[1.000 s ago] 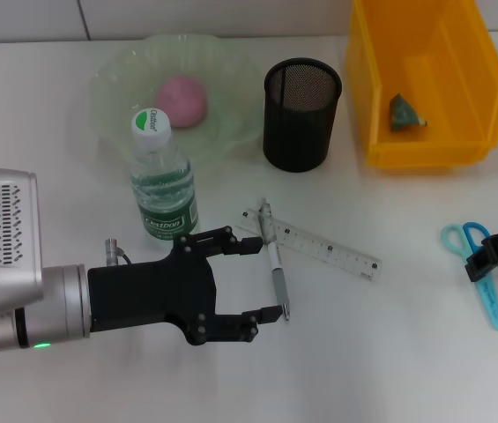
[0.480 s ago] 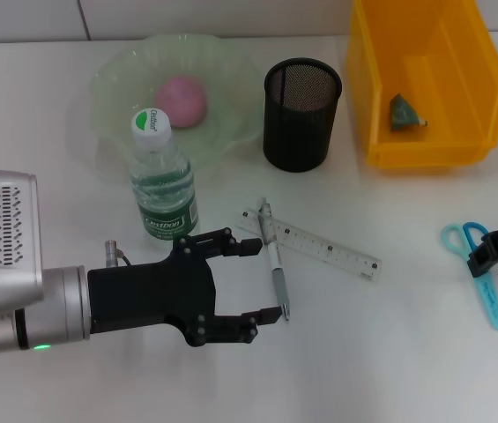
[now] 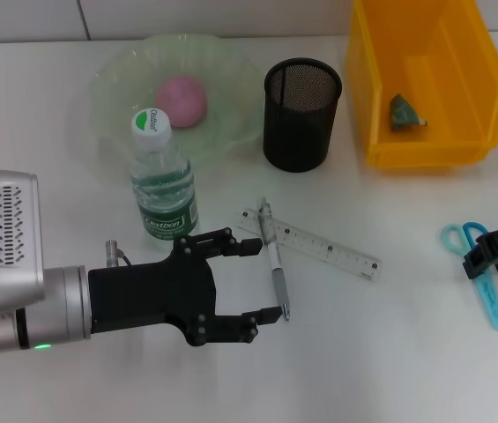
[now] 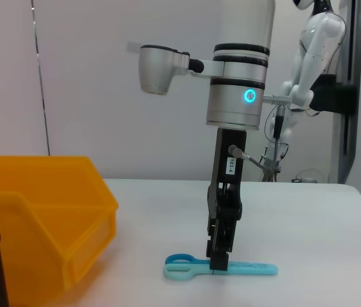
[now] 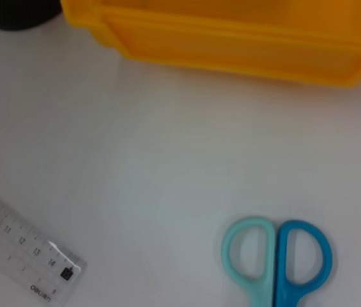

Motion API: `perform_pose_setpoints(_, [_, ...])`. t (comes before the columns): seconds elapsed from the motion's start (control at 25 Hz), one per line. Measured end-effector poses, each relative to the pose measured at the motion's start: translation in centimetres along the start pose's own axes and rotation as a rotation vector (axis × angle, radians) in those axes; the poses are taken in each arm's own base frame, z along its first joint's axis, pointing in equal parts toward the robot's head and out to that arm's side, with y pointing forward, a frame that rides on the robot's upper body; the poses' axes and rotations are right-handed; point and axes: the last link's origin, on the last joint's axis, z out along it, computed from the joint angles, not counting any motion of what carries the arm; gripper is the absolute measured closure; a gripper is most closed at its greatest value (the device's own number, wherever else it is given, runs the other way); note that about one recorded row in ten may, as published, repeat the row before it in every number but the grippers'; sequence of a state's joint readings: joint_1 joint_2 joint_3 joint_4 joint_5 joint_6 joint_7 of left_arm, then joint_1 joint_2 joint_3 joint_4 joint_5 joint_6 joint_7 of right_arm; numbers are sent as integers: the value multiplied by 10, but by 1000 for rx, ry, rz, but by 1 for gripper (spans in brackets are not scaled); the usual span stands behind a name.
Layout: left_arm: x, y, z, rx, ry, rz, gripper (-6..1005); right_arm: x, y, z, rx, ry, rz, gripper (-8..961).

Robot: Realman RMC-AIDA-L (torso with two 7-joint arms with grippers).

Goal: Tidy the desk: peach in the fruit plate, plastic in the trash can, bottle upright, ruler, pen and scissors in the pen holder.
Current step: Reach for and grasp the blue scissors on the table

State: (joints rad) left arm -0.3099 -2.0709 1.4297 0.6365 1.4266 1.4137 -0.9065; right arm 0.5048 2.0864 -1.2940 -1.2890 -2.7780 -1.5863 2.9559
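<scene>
The scissors [image 3: 480,284] are lying at the table's three o'clock edge, straddled just below the handles by the right gripper [image 3: 496,253]; its jaws are partly open, their exact width cannot be told. A firm, centred pinch is being called for

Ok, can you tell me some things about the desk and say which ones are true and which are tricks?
1. The peach lies in the fruit plate. True.
2. The bottle is lying on its side. False: it stands upright, cap on top.
3. The pen is inside the pen holder. False: it lies on the desk across the ruler, just beyond the open fingers of the left gripper.
4. The right gripper is down at the scissors. True.
5. The trash can has nothing in it. False: a crumpled green plastic lies inside.
</scene>
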Motion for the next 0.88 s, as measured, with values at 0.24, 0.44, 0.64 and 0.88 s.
perform_pose_setpoints(0.24, [-1,0,-1,1,-2,-1,187,-1,1,2,-2,7,-3,607])
perform_pose_setpoints(0.44, [-1,0,-1,2,-3,-3,187,0,1,2,-1,7,-5,633])
perform_pose_setpoints(0.64, [-2,1,-1,1,-5,-10,187,0,0,3,-1,8,-4,707])
perform_pose_setpoints(0.88, [-2,1,-1,-2,-3,-10,187,1,0,0,2,-4,-7,750])
